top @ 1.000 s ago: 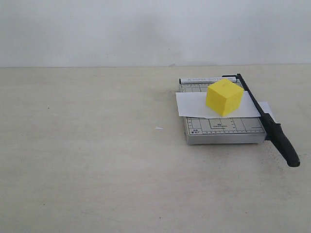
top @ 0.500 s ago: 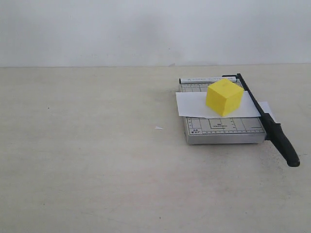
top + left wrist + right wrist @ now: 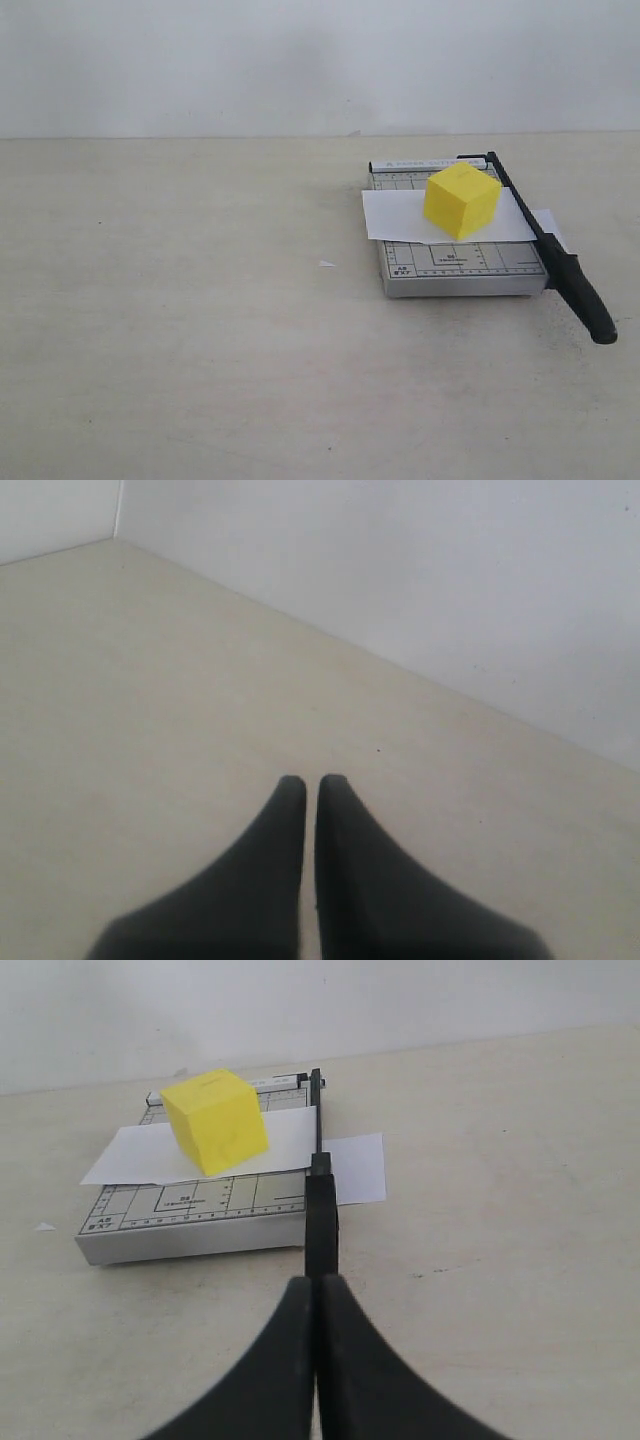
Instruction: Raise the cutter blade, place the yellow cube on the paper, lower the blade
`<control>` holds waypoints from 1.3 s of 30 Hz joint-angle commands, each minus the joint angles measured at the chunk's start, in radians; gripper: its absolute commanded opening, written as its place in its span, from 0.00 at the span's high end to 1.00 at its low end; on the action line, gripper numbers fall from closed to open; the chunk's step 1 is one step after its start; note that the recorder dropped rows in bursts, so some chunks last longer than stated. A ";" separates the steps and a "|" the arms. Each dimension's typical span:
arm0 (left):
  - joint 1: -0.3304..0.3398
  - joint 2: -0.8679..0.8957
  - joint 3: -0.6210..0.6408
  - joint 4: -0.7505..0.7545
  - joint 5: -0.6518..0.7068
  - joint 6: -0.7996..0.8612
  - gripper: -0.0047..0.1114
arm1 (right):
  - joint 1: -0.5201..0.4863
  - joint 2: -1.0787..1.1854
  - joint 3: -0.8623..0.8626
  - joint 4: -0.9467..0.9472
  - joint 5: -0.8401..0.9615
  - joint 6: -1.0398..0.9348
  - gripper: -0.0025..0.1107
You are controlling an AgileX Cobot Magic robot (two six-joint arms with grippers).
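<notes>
Cube [image 3: 461, 200] sits on paper [image 3: 395, 215] as weight. Blade [image 3: 553, 255] lies flat across paper, so we judge task finished. Left pincer [image 3: 305, 780], right pincer [image 3: 317, 1285]: closed, empty.

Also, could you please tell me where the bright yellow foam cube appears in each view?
Exterior view: the bright yellow foam cube sits right of centre, on the white paper strip across the grey gridded board.
Left wrist view: not in it.
Right wrist view: the cube sits on the same strip, over the board.
Shared landmark: the long black cutter blade, lowered along the board's edge.
</notes>
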 commanded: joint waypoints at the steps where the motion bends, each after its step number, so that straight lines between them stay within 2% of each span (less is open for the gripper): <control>1: -0.005 -0.003 0.004 -0.005 -0.007 -0.007 0.92 | 0.002 -0.006 0.000 -0.002 -0.004 0.002 0.98; 8: -0.005 -0.003 0.004 0.007 0.002 -0.001 0.92 | 0.002 -0.006 0.000 -0.002 -0.004 0.002 0.98; 13: -0.005 -0.003 0.004 0.214 0.086 0.009 0.92 | 0.002 -0.006 0.000 -0.002 -0.004 0.002 0.98; 16: -0.017 -0.003 0.004 0.197 0.084 0.047 0.92 | 0.002 -0.006 0.000 -0.002 -0.004 0.002 0.98; 21: -0.078 -0.003 0.004 0.197 0.082 0.067 0.92 | 0.002 -0.006 0.000 -0.002 -0.004 0.002 0.98; 39: -0.080 -0.003 0.004 0.205 0.080 0.120 0.92 | 0.002 -0.006 0.000 -0.002 -0.024 0.002 0.98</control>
